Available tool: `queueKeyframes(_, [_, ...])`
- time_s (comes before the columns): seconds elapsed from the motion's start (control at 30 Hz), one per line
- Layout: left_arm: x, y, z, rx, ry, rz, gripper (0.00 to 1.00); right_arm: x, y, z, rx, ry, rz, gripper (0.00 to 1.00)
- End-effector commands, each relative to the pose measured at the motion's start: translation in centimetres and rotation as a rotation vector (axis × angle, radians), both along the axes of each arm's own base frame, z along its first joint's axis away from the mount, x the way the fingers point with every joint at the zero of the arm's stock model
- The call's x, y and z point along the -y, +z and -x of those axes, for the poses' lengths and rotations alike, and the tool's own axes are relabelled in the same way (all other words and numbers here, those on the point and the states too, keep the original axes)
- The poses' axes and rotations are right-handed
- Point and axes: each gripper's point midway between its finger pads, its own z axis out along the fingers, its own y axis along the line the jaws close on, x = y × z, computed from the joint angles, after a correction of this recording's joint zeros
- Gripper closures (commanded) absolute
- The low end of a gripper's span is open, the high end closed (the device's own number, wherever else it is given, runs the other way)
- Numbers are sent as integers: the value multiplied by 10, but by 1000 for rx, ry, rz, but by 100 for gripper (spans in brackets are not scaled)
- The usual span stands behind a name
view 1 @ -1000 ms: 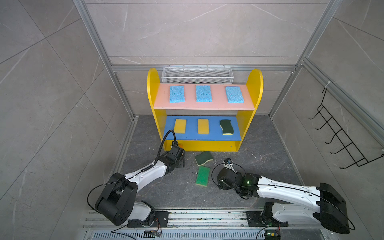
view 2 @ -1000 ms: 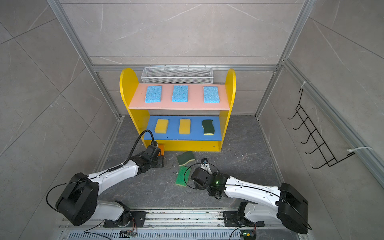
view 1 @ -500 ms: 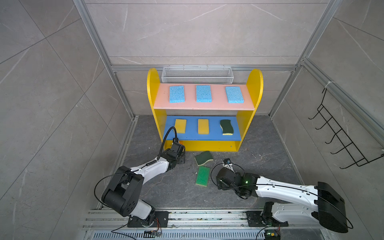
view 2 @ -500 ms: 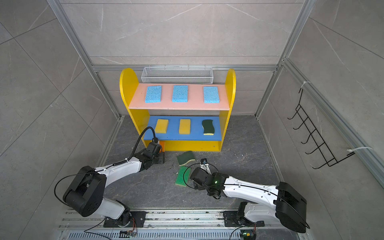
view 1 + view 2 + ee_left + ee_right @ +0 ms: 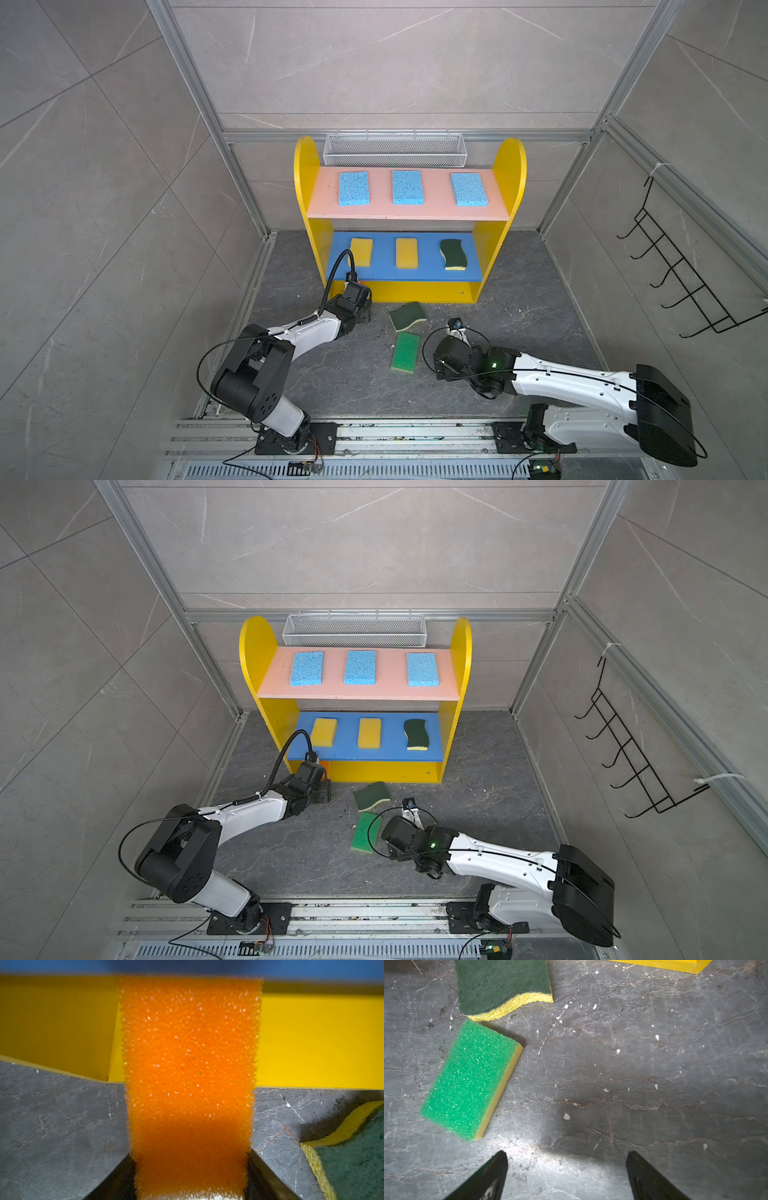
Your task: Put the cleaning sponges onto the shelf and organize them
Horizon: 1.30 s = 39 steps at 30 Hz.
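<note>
The shelf (image 5: 513, 174) holds three light blue sponges (image 5: 407, 187) on its pink board. Two yellow sponges (image 5: 406, 252) and a dark-green wavy one (image 5: 453, 253) lie on the blue board. My left gripper (image 5: 191, 1178) is shut on an orange sponge (image 5: 189, 1064), whose far end reaches into the yellow bottom tier at the shelf's left front corner (image 5: 332, 286). On the floor lie a second dark-green wavy sponge (image 5: 502, 985) and a bright green sponge (image 5: 471, 1080). My right gripper (image 5: 566, 1157) is open and empty, low over the floor just right of the bright green sponge (image 5: 405, 352).
A white wire-mesh basket (image 5: 392, 149) hangs behind the shelf top. A black hook rack (image 5: 681, 274) is on the right wall. Tiled walls close in on both sides, and metal rails (image 5: 374, 432) run along the front edge.
My left gripper has carried the orange sponge a little farther toward the shelf's bottom tier, and its arm base has turned. The right arm has barely moved.
</note>
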Motion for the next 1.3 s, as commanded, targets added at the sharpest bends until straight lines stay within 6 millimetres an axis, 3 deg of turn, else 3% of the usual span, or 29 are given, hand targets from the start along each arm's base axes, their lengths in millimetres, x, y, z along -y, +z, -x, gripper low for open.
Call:
queueKeyframes(0.0, [1, 15, -21, 74, 20, -5, 31, 4, 0, 2, 2, -12, -7, 9])
queueKeyframes(0.93, [7, -1, -52, 109, 72, -36, 31, 6, -3, 7, -23, -32, -20, 9])
queueKeyframes(1.27, [7, -17, -56, 69, 78, -56, 29, 6, -1, 7, -22, -34, -24, 9])
